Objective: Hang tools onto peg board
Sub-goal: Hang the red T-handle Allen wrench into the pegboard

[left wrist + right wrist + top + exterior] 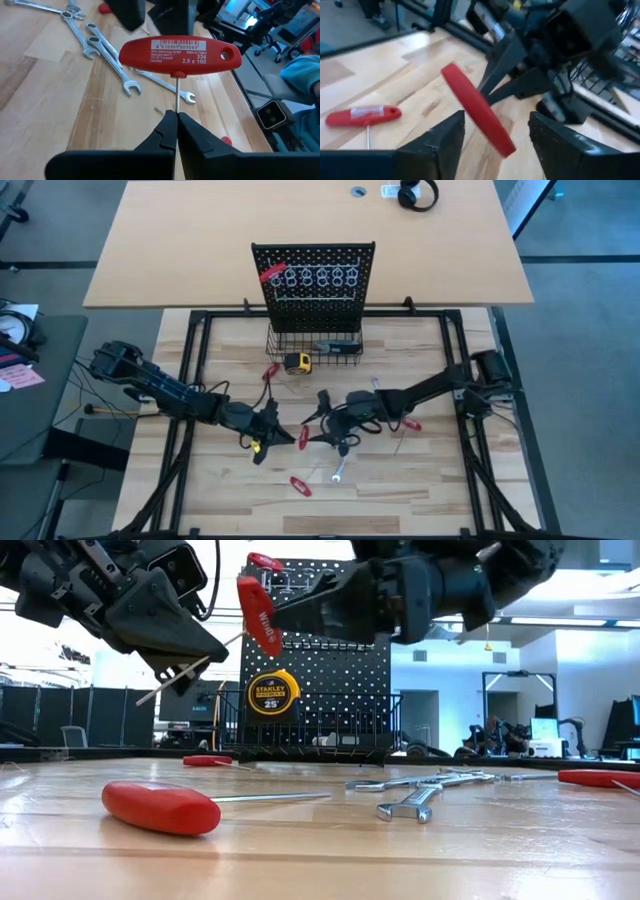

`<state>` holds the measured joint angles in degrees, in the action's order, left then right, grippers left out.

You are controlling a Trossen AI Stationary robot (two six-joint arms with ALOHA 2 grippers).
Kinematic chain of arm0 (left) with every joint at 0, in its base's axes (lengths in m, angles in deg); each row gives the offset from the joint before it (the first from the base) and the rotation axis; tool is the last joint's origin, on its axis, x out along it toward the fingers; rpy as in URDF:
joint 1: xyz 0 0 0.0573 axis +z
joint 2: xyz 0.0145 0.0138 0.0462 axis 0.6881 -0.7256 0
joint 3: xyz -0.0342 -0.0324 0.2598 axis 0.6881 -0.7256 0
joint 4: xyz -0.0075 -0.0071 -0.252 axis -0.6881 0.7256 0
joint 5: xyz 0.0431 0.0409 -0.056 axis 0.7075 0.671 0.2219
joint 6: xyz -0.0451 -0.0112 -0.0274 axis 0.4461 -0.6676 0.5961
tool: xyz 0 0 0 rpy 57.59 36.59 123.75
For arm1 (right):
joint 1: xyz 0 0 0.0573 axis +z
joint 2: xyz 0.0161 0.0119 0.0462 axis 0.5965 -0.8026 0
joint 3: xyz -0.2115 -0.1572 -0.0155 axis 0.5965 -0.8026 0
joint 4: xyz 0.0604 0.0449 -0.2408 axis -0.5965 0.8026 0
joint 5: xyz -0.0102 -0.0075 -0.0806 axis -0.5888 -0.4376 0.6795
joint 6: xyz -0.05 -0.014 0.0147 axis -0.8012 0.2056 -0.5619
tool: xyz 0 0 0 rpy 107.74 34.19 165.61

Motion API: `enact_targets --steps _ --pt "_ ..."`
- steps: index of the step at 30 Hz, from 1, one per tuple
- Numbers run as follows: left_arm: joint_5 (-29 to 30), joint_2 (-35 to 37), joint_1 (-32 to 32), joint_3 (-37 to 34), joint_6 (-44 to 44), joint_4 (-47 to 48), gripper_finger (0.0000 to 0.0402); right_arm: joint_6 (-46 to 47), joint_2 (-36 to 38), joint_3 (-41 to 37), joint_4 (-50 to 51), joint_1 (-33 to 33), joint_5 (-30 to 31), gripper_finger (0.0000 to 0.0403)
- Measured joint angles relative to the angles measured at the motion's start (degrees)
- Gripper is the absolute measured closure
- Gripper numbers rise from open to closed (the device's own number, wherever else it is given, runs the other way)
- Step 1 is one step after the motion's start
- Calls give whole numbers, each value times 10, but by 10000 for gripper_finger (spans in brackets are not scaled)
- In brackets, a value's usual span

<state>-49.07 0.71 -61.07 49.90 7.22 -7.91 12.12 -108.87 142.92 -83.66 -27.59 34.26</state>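
T-key (180, 51): red handle, being held in the air mid-table, between both grippers, in front of the board.
Left gripper (176, 120): pinching the key's thin shaft, jaws tight.
Right gripper (495, 131): fingers standing wide either side of the red handle, not clamping it.
Wrenches (418, 792): lying on the table (420, 480).
Peg board (314, 280): standing upright at the far edge, one red tool (271, 274) hanging on it.
Tape measure (297, 362): lying by the basket (345, 340).

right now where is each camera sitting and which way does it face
High view: above the table, looking straight down; both arms show, peg board at the far edge.
Low view: at table-top height, looking level toward the peg board; both grippers hang overhead.
Left wrist view: on the left arm, past the left gripper, shut on the red T-handle key.
Right wrist view: on the right arm, its right gripper open around that handle.
All four share the key.
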Motion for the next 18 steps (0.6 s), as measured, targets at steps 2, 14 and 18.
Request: enact_targets --steps 2,14,18 --pt "0 0 0 0 -5 -2 401 0 0 7 18 0 -7 202" --pt "37 0 0 0 -10 -20 401 0 -17 23 38 -1 -35 330" --pt "56 0 0 0 -25 -16 401 11 -18 23 40 -2 -29 332"
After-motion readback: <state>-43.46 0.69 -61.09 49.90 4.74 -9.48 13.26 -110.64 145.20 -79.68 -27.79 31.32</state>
